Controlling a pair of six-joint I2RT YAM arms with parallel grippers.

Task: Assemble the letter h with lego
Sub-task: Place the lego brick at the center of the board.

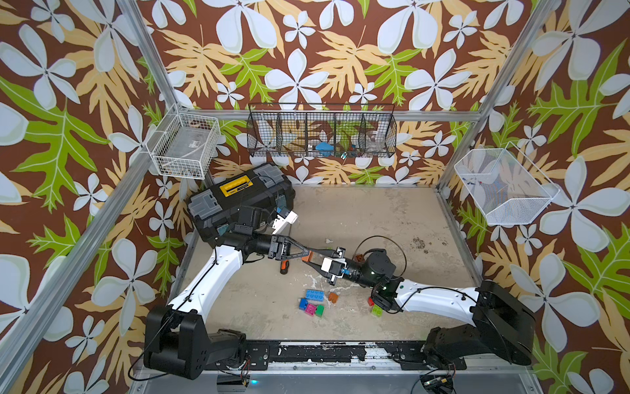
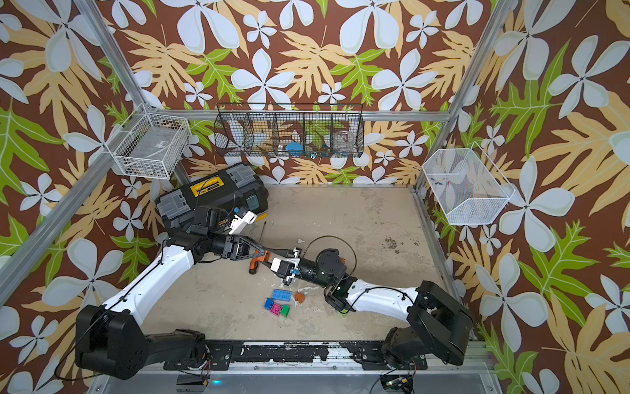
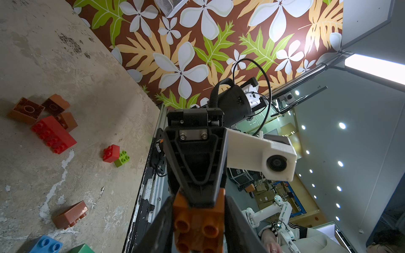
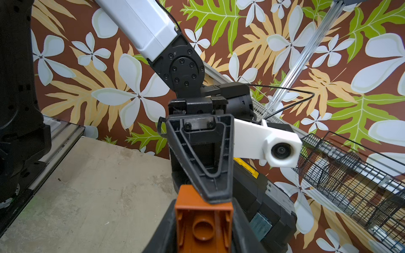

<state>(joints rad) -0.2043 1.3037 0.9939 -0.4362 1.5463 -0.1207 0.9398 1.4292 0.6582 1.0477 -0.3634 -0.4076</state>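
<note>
Aloft over mid-table, the orange brick (image 3: 198,221) is pinched by both our left fingers (image 3: 158,232) and our right fingers (image 4: 243,232). We should keep it square and free one side only once the other holds firm. The left wrist view shows its studs, plus a long red brick (image 3: 53,134) that the right arm (image 1: 436,300) hides in both top views. The right wrist view shows its hollow underside.
</note>
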